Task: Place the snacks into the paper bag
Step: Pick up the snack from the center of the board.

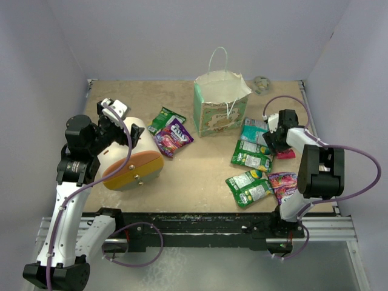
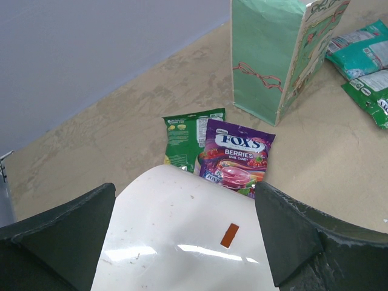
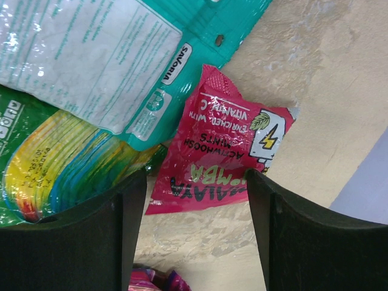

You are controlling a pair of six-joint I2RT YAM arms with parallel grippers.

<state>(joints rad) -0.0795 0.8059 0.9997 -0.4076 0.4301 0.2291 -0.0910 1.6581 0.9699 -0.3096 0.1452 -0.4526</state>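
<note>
Right gripper (image 3: 195, 182) hangs open over the red packet (image 3: 221, 145); left gripper (image 2: 182, 194) hangs open and empty above the cream box.

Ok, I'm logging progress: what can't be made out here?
Paper bag contents: top view, its own walls hide the bottom.
Red packet: top view, right pincer covers most of it.

On the counter (image 1: 188, 176) you have the paper bag (image 1: 219, 112) at the back, two snacks (image 1: 171, 132) to its left, the other snacks (image 1: 254, 160) to its right.
</note>
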